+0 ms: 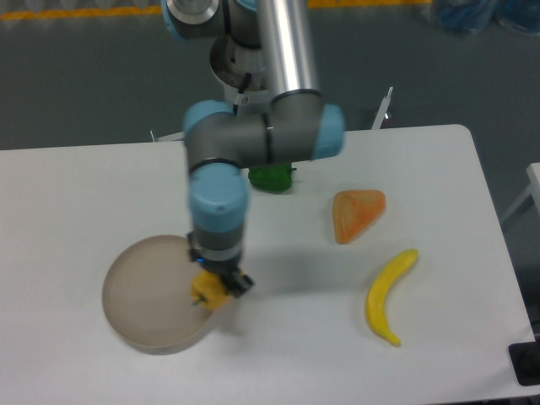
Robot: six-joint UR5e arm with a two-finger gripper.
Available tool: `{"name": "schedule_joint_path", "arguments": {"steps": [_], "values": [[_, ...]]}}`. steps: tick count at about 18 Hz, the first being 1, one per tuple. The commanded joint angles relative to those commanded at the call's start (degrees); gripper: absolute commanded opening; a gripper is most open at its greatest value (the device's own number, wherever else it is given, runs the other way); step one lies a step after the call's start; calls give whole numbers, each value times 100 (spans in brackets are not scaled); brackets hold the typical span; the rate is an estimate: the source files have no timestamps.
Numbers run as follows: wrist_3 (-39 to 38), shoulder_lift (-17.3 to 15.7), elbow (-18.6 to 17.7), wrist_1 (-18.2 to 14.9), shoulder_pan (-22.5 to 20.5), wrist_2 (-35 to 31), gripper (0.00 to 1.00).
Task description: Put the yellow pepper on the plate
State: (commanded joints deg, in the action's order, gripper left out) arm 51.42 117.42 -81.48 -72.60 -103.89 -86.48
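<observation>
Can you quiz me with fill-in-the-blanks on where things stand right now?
1. The gripper is shut on the ____ pepper.
2. That pepper hangs over the right edge of the ____.
3. The banana lies on the table, to the ____ of the plate in the camera view.
4. The arm partly hides the ____ pepper.

Missing words: yellow; plate; right; green

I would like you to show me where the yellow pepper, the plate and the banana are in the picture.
yellow pepper (207, 291): fixed camera view, on its visible yellow body under the gripper.
plate (143, 291): fixed camera view, on its bare flat surface.
banana (384, 295): fixed camera view, on the middle of its curve.
</observation>
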Motion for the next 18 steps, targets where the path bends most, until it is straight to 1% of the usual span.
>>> {"name": "schedule_joint_path", "arguments": {"steps": [1,3,4,5,6,7,9,10,15,18], "values": [[-18,44,0,0,52,0,10],[-9,123,-9,-9,167,0,23],[0,158,-26,-9,193,0,27],[-9,176,-61,-9,211,9,28],[-9,211,-79,-9,211,9,32],[0,246,-79,0,211,17,40],[43,273,-79,17,220,18,85],[44,264,-70,18,220,9,100],[43,1,17,9,133,-44,100],[70,-254,79,9,-332,-44,100]]}}
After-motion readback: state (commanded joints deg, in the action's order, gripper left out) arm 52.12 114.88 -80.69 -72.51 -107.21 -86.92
